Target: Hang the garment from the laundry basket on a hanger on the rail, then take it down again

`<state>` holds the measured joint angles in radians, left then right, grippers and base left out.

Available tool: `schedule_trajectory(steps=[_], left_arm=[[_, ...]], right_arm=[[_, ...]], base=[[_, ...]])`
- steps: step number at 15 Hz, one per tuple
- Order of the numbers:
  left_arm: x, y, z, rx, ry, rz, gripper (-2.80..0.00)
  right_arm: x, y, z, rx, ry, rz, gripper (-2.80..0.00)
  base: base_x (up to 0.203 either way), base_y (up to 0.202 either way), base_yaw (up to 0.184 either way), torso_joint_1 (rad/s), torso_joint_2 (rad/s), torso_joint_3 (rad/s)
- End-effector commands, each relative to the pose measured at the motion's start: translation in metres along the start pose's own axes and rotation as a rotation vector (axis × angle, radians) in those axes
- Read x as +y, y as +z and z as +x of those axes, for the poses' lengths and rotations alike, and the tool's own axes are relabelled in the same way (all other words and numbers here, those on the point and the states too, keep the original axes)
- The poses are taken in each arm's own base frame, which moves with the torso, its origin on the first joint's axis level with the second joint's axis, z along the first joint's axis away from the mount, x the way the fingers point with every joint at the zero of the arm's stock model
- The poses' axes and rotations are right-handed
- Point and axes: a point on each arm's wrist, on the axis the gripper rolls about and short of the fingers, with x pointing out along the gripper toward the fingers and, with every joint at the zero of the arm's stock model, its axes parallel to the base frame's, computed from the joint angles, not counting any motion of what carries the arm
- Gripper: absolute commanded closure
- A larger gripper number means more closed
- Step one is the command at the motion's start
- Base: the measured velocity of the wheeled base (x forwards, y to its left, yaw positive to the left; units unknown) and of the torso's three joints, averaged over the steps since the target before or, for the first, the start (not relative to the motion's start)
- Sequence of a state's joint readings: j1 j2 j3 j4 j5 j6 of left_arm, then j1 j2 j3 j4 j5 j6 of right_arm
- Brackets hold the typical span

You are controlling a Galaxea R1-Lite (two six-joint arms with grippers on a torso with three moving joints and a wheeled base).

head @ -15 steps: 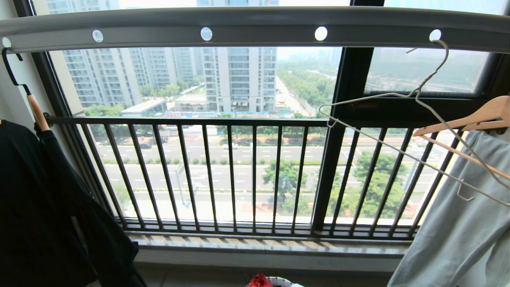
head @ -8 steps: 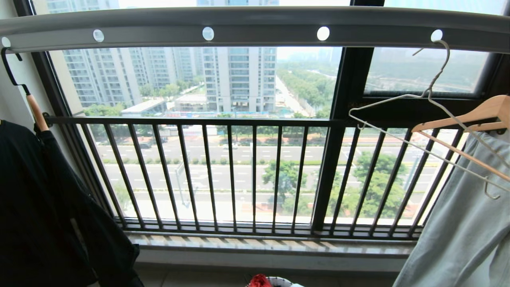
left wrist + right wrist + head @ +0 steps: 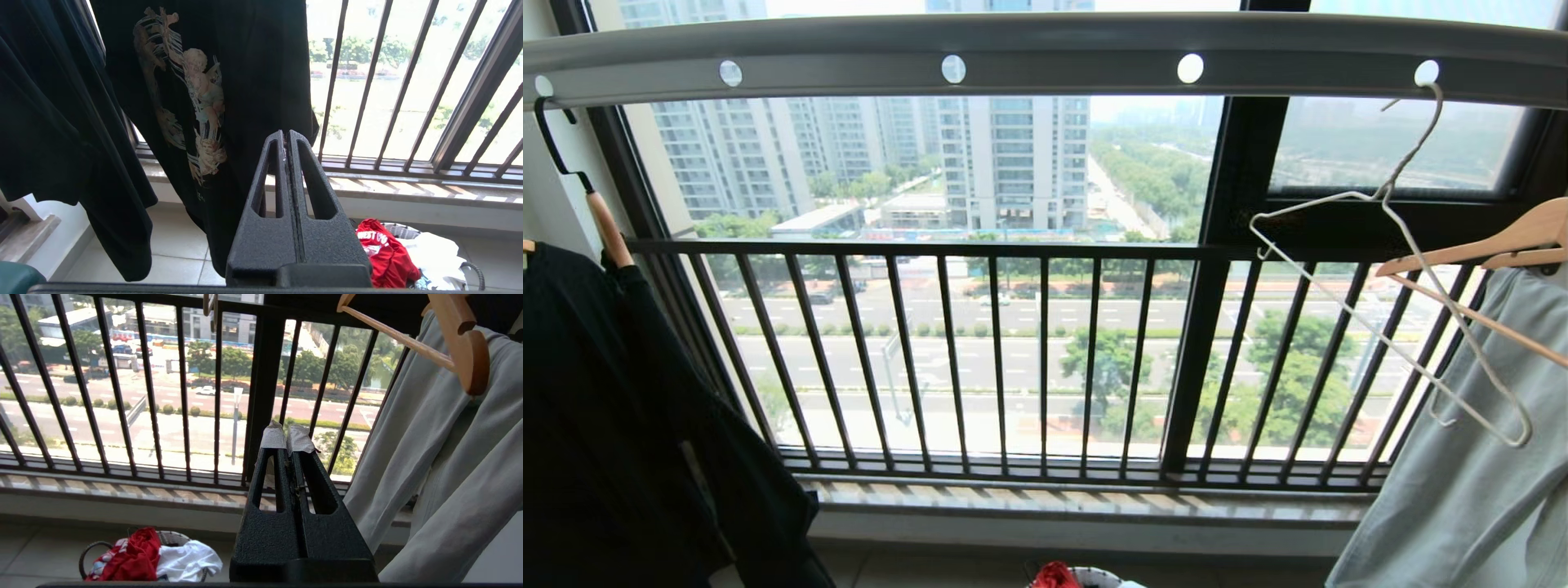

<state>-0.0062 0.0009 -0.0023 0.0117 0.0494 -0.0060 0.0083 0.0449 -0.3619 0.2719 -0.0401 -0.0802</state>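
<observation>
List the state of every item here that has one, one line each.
Red T-shirt: crumpled in the basket, not hung.
White hanger: empty, hooked in a rail hole, tilted.
Black T-shirt: hanging.
Grey-green garment: hanging on a wooden hanger.
Left gripper: shut, empty.
Right gripper: shut, empty.

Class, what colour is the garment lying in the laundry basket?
Red, with white lettering; the garment shows best in the left wrist view, draped over the laundry basket.

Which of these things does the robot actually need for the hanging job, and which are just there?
Needed:
red T-shirt
laundry basket
white wire hanger
overhead rail

Just there:
black printed T-shirt
pale grey-green garment
wooden hanger
white cloth
</observation>
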Motion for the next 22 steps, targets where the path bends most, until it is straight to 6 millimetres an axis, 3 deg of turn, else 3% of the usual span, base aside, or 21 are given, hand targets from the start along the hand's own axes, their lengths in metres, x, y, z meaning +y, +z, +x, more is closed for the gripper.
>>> schedule_trajectory(steps=[1,3,7,22], left_arm=[[0.0,0.0,0.0,0.0,0.003,-0.008,0.0],[0.0,0.0,0.0,0.0,0.004,-0.024,0.0],[0.0,0.0,0.0,0.0,0.004,-0.042,0.0],[0.0,0.0,0.0,0.0,0.004,-0.042,0.0]], right_arm=[[0.004,-0.033,0.014,-0.002,0.012,-0.008,0.0],[0.006,-0.057,0.027,-0.027,0.02,-0.046,0.0],[0.008,-0.071,0.029,0.043,0.072,-0.045,0.0],[0.008,-0.07,0.029,0.045,0.073,0.045,0.0]], base=[[0.0,0.0,0.0,0.0,0.0,0.0],[0.0,0.0,0.0,0.0,0.0,0.0],[0.0,0.0,0.0,0.0,0.0,0.0],[0.0,0.0,0.0,0.0,0.0,0.0]])
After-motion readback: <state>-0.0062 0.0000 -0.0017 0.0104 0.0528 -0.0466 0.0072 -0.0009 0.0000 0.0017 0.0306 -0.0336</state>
